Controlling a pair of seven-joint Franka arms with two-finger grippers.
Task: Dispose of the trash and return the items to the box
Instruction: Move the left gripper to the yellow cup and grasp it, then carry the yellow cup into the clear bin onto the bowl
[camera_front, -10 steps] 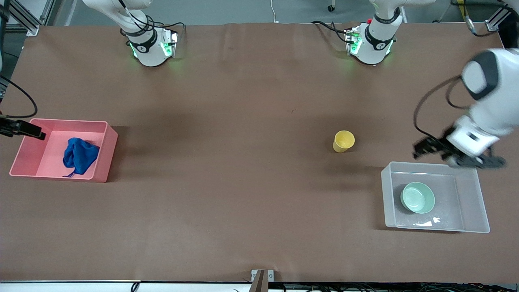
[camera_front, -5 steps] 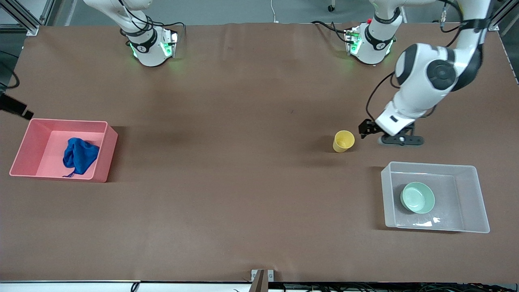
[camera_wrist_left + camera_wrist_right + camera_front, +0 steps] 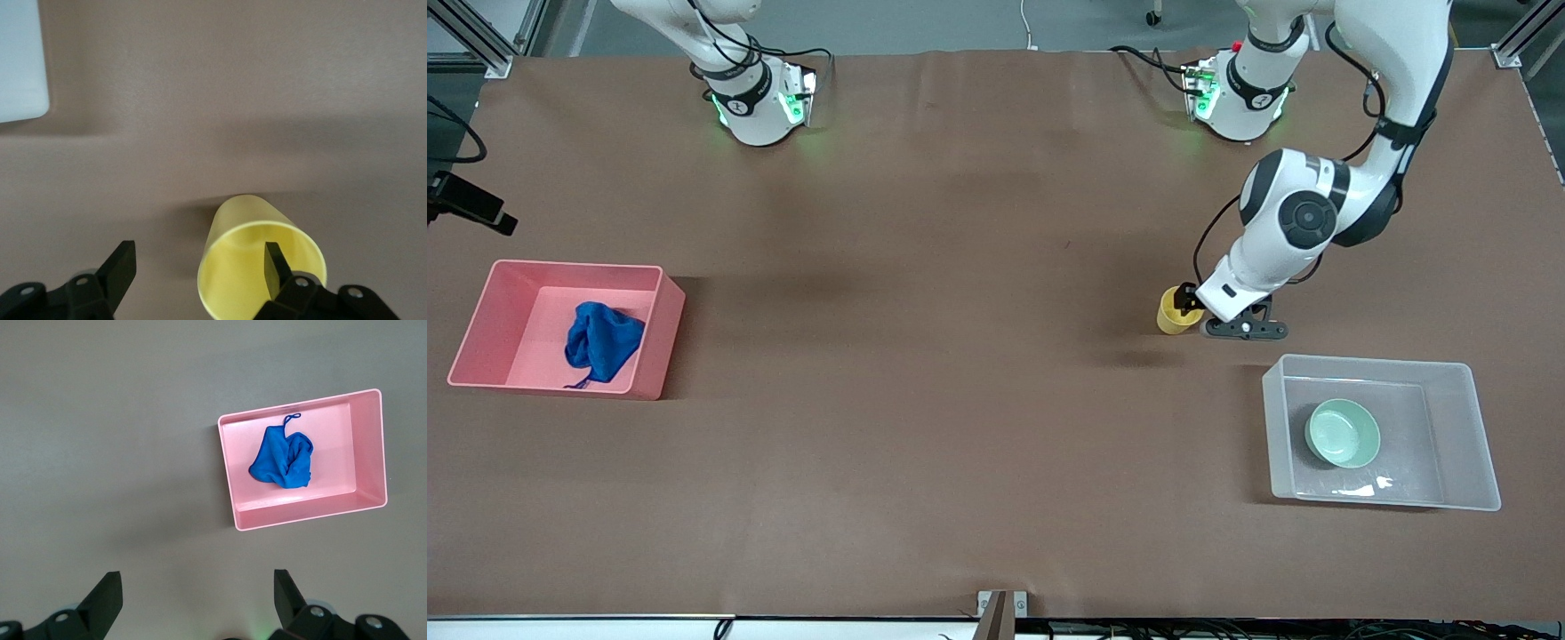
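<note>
The yellow cup (image 3: 1172, 316) stands upright on the table, a little farther from the front camera than the clear box (image 3: 1369, 361). My left gripper (image 3: 1190, 302) is open at the cup's rim. In the left wrist view (image 3: 197, 267) one finger (image 3: 273, 261) is inside the cup (image 3: 253, 233) and the other is outside it. The mint-green bowl (image 3: 1343, 433) lies in the box. The blue cloth bundle (image 3: 602, 342) lies in the pink bin (image 3: 569, 265). My right gripper (image 3: 197, 593) is open and empty, high over the table beside the bin (image 3: 230, 473) with the bundle (image 3: 281, 457).
The pink bin sits at the right arm's end of the table and the clear box at the left arm's end. A corner of the box (image 3: 20, 60) shows in the left wrist view. The right arm's hand (image 3: 471, 206) shows at the table's edge.
My left arm has swung from the clear box's rim to the yellow cup and lowered one finger into it. My right gripper has drawn away from the pink bin.
</note>
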